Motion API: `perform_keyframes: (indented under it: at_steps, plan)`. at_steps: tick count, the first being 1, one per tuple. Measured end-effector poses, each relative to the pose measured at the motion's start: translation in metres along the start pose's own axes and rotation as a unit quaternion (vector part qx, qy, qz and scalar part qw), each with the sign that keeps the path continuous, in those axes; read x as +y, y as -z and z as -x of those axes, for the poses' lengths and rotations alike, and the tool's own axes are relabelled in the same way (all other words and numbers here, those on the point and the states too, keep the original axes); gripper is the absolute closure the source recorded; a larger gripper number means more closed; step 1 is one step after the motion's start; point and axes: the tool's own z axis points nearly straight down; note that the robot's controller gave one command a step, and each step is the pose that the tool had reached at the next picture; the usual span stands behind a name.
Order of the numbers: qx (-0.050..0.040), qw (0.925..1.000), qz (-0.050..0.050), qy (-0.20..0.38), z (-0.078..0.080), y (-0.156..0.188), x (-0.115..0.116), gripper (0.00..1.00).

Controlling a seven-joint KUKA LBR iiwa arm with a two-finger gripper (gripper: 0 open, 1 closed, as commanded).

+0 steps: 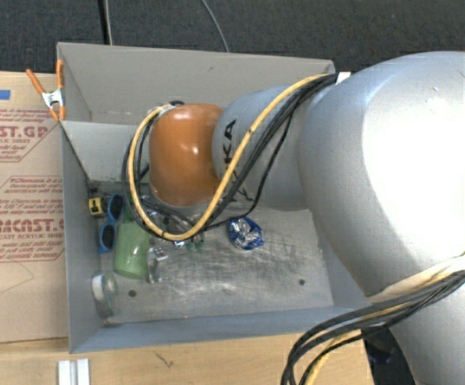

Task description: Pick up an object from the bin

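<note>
Near bin's left wall: pale green cup beside orange wrist cover. State of jaws: cannot tell. Likely light, stiff, slippery; pinch rim.

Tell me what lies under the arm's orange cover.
Past the left edge of the cover show a green cup and a blue thing; right of it lies a blue-white wad. Directly beneath, the floor of the bin is hidden by the cover and cables.
</note>
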Motion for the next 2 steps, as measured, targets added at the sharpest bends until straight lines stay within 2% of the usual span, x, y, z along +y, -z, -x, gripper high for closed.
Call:
perform_keyframes:
  at_steps: [1, 2]
  plan:
    - [0.0003, 1.0000, -0.001, 0.000, 0.000, 0.001, -0.001, 1.00]
    - [-0.0010, 0.9997, 0.001, -0.023, 0.000, 0.119, -0.007, 1.00]
